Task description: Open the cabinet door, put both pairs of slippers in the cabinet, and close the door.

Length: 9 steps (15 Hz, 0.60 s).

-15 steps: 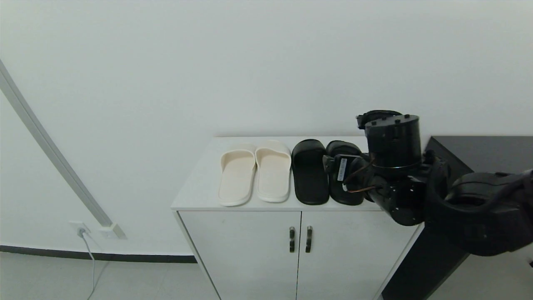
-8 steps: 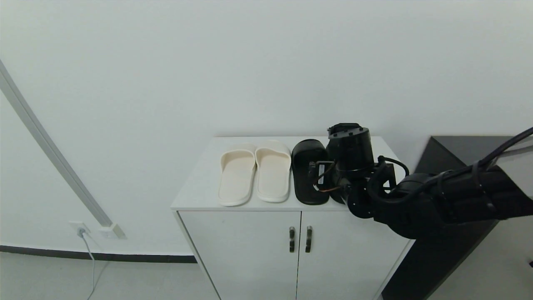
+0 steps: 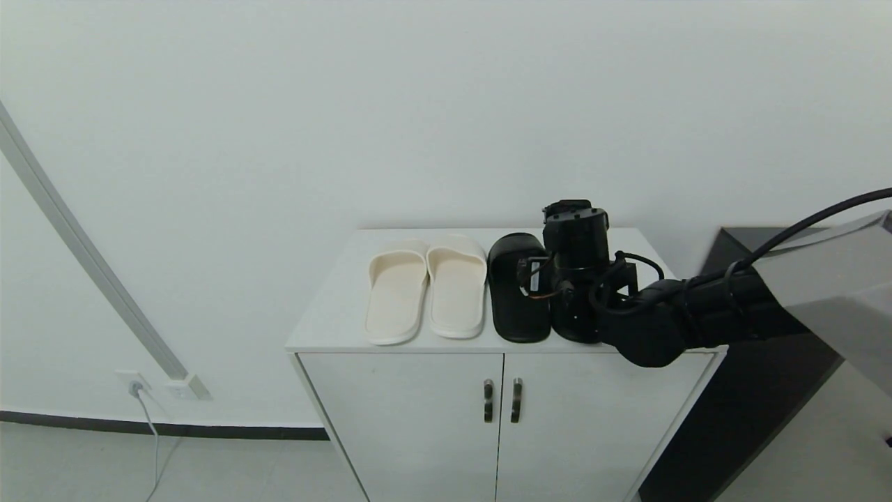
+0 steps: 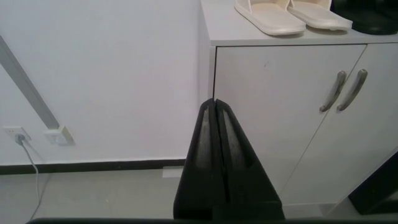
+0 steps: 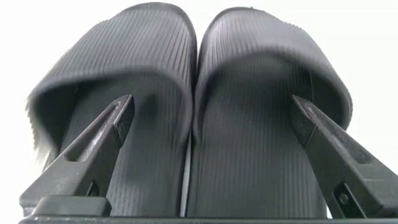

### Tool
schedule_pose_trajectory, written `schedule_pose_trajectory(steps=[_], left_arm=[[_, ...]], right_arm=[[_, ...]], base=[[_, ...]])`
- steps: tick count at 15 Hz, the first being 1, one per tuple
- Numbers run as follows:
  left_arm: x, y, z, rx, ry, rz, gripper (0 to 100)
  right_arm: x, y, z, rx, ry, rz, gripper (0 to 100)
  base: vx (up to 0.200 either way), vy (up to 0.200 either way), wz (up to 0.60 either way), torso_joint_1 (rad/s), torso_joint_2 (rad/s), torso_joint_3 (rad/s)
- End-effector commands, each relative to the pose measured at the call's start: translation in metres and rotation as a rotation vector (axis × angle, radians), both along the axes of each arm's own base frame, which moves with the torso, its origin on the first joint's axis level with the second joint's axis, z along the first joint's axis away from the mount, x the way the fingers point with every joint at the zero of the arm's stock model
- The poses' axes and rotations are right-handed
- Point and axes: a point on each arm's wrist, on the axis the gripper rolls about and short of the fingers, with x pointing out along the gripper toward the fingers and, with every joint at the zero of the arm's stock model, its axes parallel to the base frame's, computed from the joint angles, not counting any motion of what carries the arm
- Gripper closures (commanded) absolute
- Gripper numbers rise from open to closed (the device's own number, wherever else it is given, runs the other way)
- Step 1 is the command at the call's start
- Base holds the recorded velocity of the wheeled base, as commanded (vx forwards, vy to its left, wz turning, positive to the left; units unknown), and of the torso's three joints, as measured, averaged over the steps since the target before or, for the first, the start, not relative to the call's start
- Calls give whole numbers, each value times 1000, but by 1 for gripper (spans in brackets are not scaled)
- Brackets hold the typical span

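A white cabinet (image 3: 425, 418) stands against the wall with both doors shut, its two handles (image 3: 502, 400) meeting in the middle. On its top lie a cream pair of slippers (image 3: 426, 289) and a black pair of slippers (image 3: 517, 287). My right arm (image 3: 578, 272) hangs over the right black slipper and hides most of it. In the right wrist view my right gripper (image 5: 212, 102) is open wide, one fingertip over each footbed of the black pair (image 5: 199, 93). My left gripper (image 4: 216, 109) is shut on nothing, low in front of the left door (image 4: 273, 106).
A black piece of furniture (image 3: 759, 397) stands against the cabinet's right side. A wall socket with a cable (image 3: 136, 383) and a slanted grey conduit (image 3: 77, 244) are on the wall to the left. Bare floor (image 3: 174, 467) lies in front.
My right arm has swung left from the cabinet's right corner and lowered over the black slippers, now covering the right one. The slippers and doors have not moved.
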Motion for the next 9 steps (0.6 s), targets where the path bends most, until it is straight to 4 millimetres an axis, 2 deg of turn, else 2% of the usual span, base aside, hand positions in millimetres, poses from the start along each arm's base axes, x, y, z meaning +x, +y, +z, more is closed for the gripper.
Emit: schedule_pose_trajectory(steps=[1,3,6,7,9], left_arm=[[0,0,0,0,1,-1,100],[0,0,0,-1,1,-1,100],[0,0,0,-1,1,-1,100],[0,0,0,0,1,-1,100],[0,0,0,0,1,-1,100]], right_arm=[[13,1,-10,-17,-4,-4,0],[24,-2,-15,-27,-20,-7,0],[29,-2,-16,-24,-25,-12,0],[30,-2,-16,-28,-26,-11,100],[30,-1,-15,-35,-43,-8,100]], base=[[0,0,0,0,0,0],[0,0,0,0,0,0],[0,0,0,0,0,0],[0,0,0,0,0,0],[0,0,0,0,0,0]])
